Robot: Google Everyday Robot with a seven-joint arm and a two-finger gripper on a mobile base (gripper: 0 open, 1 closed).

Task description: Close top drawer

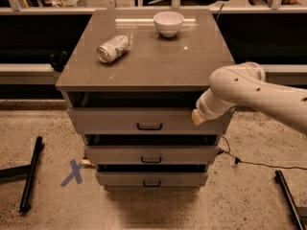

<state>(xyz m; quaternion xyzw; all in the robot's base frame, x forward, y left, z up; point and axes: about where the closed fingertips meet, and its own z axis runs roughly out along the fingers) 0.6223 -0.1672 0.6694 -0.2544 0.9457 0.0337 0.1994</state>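
Observation:
The top drawer (120, 121) is the widest grey-beige front, with a small black bar handle (149, 126). It stands out only a little from the cabinet, with a dark gap above it under the counter top. My gripper (198, 117) is at the end of the white arm, against the right end of the drawer front. Two narrower drawers sit below, the middle drawer (151, 155) and the bottom drawer (151, 178).
On the cabinet top (158, 61) lie a tipped can (113, 48) and a white bowl (168, 23). A blue X (73, 172) is taped on the floor at left. Black stand legs (29, 174) lie left, another (290, 195) right. A cable (244, 162) runs on the floor.

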